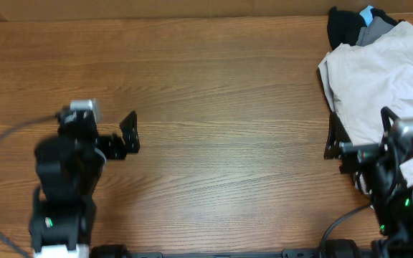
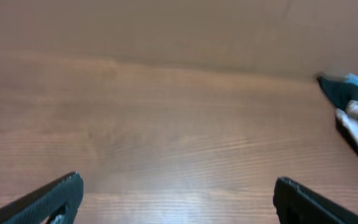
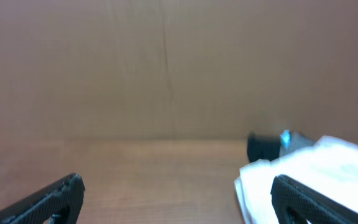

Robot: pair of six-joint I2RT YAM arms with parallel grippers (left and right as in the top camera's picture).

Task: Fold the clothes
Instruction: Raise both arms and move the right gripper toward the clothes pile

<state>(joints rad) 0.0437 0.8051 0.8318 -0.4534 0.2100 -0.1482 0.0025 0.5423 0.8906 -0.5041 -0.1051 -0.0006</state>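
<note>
Left fingers (image 2: 55,200) and right fingers (image 3: 306,200), as I view them: both spread wide, holding nothing. A white garment lies crumpled at the bench's (image 1: 214,86) far right corner.

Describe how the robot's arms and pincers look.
The left arm and right arm are black, each with a silver-grey block at the wrist, a small green light and a black cable. The left one has a white base. The left pincer and right pincer have flat, black, textured fingers.
</note>
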